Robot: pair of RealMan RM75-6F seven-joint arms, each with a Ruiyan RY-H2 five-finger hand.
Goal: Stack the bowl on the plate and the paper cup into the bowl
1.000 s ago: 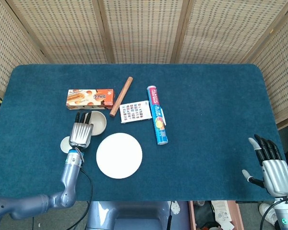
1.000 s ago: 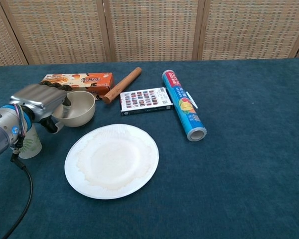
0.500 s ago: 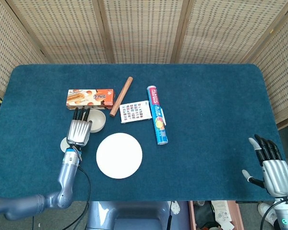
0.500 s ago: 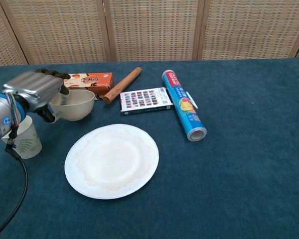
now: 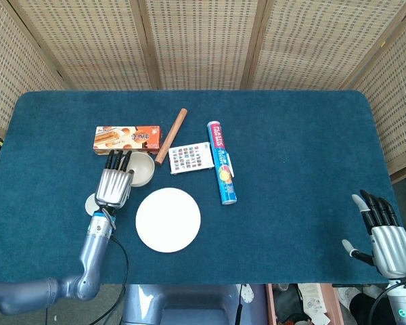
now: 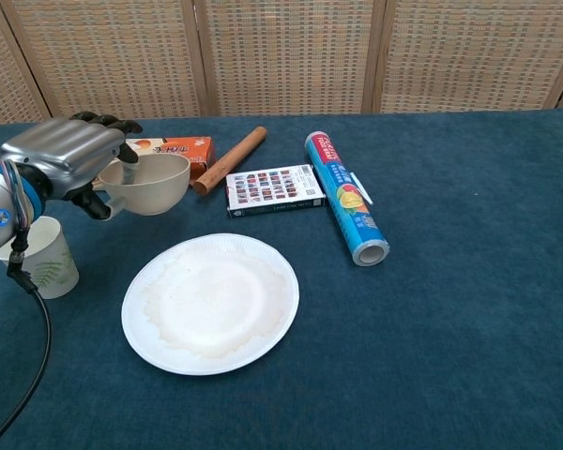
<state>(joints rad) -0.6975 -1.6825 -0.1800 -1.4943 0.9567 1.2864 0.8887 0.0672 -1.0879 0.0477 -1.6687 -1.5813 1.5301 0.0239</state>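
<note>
Raised clear of the cloth since the earlier frames, the bowl (image 6: pixel 145 181) is now carried higher and slightly toward the plate, while everything else is unchanged. Items are listed from largest to smallest. The table (image 5: pixel 304 156), covered in blue cloth, carries every object but the bowl. The plate (image 6: pixel 210 302) lies flat at about 7 o'clock from the table's centre, with nothing on it. At 12 o'clock from the plate, the foil roll (image 5: pixel 222 162), the snack box (image 5: pixel 127 138), the card pack (image 5: pixel 190 158) and the wooden rod (image 5: pixel 171 136) are left untouched. The bowl is held at the plate's 10 o'clock, upright or only slightly tilted, its rim gripped by the left hand (image 6: pixel 64 157) with fingers hooked over the near wall. The paper cup (image 6: pixel 39 256) stands upright at the plate's 9 o'clock, just below that hand. The right hand (image 5: pixel 386 233) is parked at the table's 4 o'clock edge, fingers extended and holding nothing. The step in hand is judged to be the transfer of the bowl; a short carry toward 4 o'clock and a level lowering onto the plate's centre are called for next.
</note>
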